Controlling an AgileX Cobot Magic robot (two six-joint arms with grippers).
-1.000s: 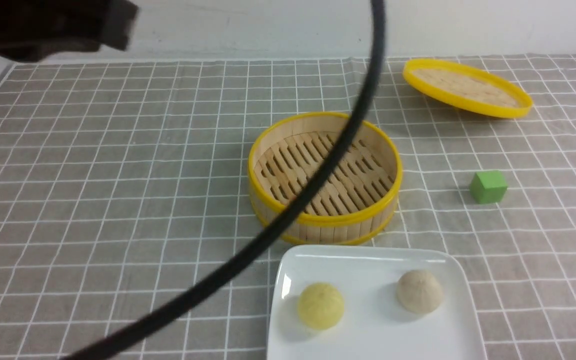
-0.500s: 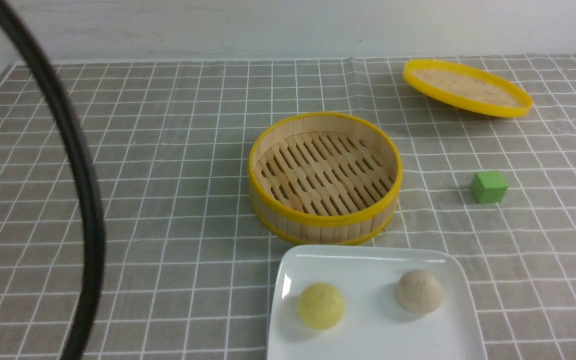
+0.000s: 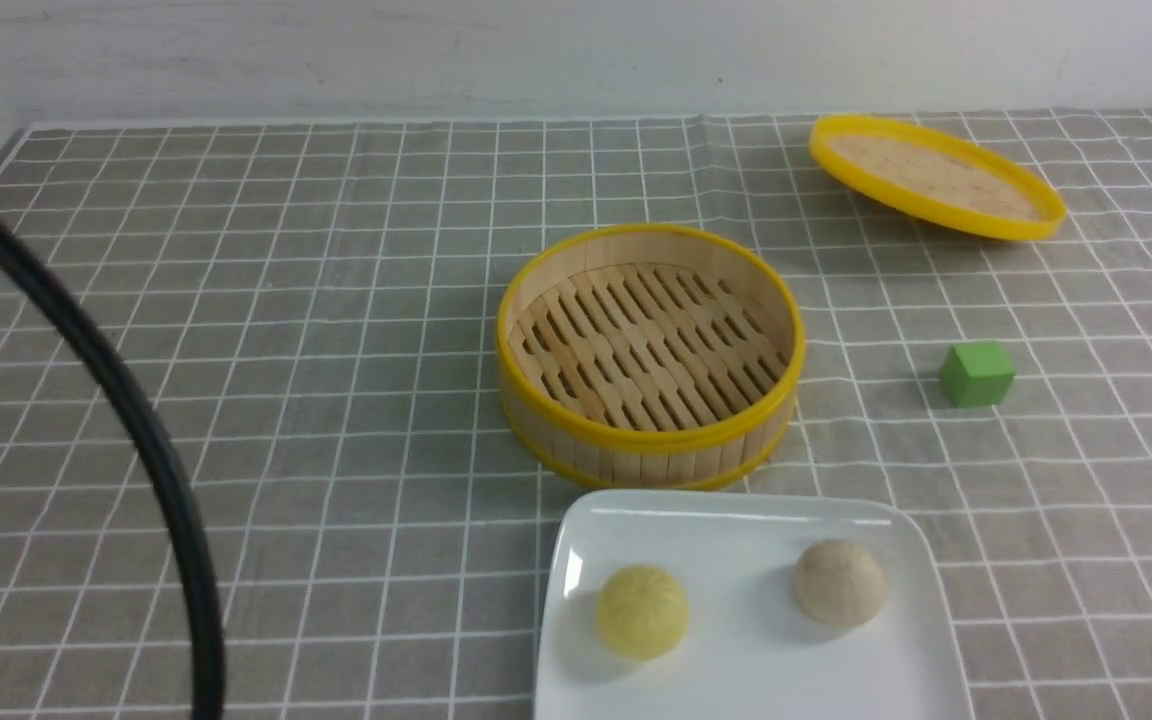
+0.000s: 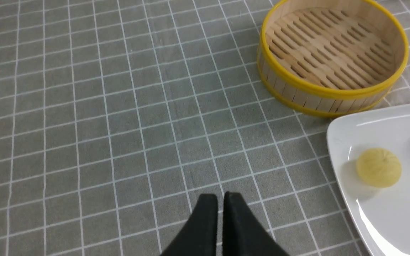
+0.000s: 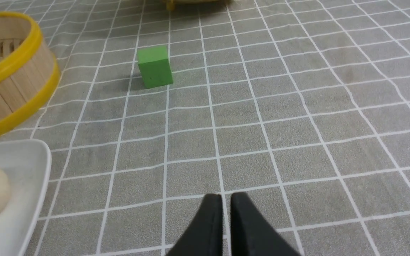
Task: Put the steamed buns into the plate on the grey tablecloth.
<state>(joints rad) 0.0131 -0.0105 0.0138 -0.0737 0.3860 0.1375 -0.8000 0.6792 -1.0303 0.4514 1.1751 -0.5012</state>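
With both steamed buns, the yellow bun [image 3: 642,611] and the beige bun [image 3: 840,582], resting on the white plate [image 3: 736,520] near the emptied bamboo steamer [image 3: 649,355], we hold our left gripper [image 4: 222,197] and right gripper [image 5: 226,199] nearly pressed together, empty, over the grey tablecloth [image 3: 336,350], our work apparently done.

Bright even light, soft shadows, glare on plate [image 4: 368,220]
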